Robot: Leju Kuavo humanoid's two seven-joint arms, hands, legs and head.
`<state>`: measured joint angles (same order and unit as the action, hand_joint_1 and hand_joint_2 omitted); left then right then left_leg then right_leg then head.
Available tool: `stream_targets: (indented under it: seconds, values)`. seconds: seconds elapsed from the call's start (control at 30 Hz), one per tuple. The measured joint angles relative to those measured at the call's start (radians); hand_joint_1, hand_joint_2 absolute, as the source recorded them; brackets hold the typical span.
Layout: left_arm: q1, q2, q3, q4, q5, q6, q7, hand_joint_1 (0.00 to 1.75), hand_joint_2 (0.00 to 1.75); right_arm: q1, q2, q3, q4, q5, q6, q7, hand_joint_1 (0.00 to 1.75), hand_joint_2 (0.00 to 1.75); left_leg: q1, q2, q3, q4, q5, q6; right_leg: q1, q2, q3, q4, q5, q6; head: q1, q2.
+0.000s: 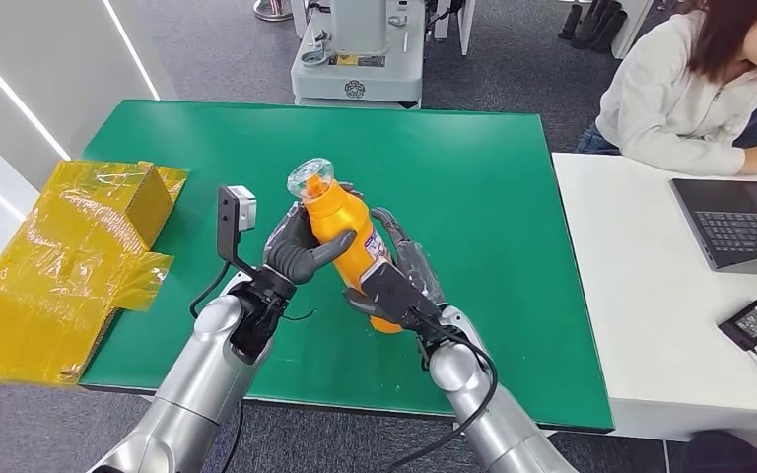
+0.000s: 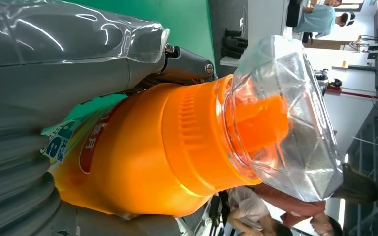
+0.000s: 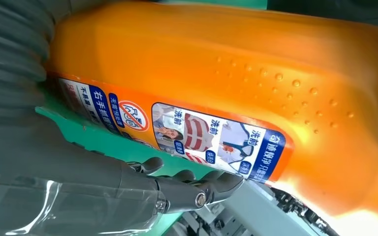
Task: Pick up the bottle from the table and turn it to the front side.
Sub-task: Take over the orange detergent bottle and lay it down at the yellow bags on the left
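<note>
Head view shows the orange detergent bottle (image 1: 347, 236) lifted off the green tabletop (image 1: 493, 197), tilted with its clear cap (image 1: 311, 180) pointing up and away from the robot, and held between both hands. The left hand (image 1: 298, 248) grips the upper body and shoulder of the bottle just below the cap, its dark fingers (image 1: 317, 253) curled round the near side. The right hand (image 1: 394, 281) holds the lower part, with the bottle's base sitting against its palm and its fingers (image 1: 390, 225) reaching up along the far side of the label. The two hands are close together on the bottle, the left nearer the neck and the right nearer the base.

Left wrist view has the bottle's orange neck and faceted clear cap (image 2: 290, 118) sticking out beyond the fingers, with part of the label (image 2: 78, 142) next to the palm. Right wrist view has the printed back label (image 3: 177, 130) facing the fingers (image 3: 187, 189), which lie along the label's edge.

Beside the left arm, a crumpled yellow plastic wrap (image 1: 69, 256) lies on the tabletop's end. A person (image 1: 700, 89) sits at a white desk (image 1: 641, 296) with a laptop (image 1: 739, 222).
</note>
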<state>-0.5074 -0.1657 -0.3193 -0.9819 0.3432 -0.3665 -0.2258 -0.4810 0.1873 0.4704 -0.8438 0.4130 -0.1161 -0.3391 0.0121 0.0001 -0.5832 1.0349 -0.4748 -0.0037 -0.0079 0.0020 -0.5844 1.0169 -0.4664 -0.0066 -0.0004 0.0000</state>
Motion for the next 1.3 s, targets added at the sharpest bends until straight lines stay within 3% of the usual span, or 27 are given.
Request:
stream_targets:
  seconds: [0.17, 0.4, 0.6, 0.73, 1.0, 1.3]
  values:
    - [0.0, 0.008, -0.001, 0.0, -0.036, 0.043, -0.03, 1.75, 1.75, 0.051, -0.014, -0.016, -0.071, -0.05, 0.017, -0.017, 0.0, 1.75, 0.0, 0.0, 0.0, 0.0, 0.0, 0.0, 0.0, 0.0, 0.0, 0.0, 0.0, 0.0, 0.0, 0.0]
    - [-0.002, 0.039, 0.013, 0.0, -0.188, 0.152, -0.095, 1.75, 1.75, 0.215, -0.058, -0.068, -0.298, -0.079, 0.013, -0.029, 0.0, 1.75, 0.0, -0.001, -0.001, 0.0, 0.0, 0.0, 0.0, -0.001, -0.001, 0.0, 0.0, 0.0, 0.0, 0.0]
    - [-0.012, 0.066, 0.02, -0.001, -0.384, 0.294, -0.151, 1.75, 1.75, 0.321, -0.081, -0.118, -0.482, -0.094, -0.024, -0.05, 0.0, 1.75, 0.0, -0.001, -0.001, 0.0, 0.0, 0.0, 0.0, 0.0, -0.001, 0.0, 0.0, 0.0, 0.0, 0.0]
    - [-0.03, 0.088, 0.022, -0.005, -0.62, 0.454, -0.18, 1.75, 1.75, 0.379, -0.096, -0.143, -0.582, -0.101, -0.034, -0.064, 0.0, 1.75, 0.0, -0.001, -0.001, 0.0, 0.0, 0.0, 0.0, -0.001, -0.001, 0.0, 0.0, 0.0, 0.0, 0.0]
    - [-0.065, 0.147, 0.041, -0.005, -1.07, 0.762, -0.153, 1.75, 1.75, 0.487, -0.111, -0.198, -0.752, -0.097, -0.031, -0.084, 0.0, 1.75, 0.0, 0.0, -0.001, -0.001, 0.0, 0.0, 0.0, 0.0, -0.001, 0.0, 0.0, 0.0, 0.0, 0.0]
    - [-0.067, 0.187, 0.043, 0.039, -1.482, 0.926, -0.024, 1.75, 1.75, 0.517, -0.111, -0.224, -0.791, -0.087, -0.002, -0.092, 0.0, 1.75, 0.0, 0.0, -0.001, -0.001, 0.0, 0.0, 0.0, 0.0, -0.001, 0.0, 0.0, 0.0, 0.0, 0.0]
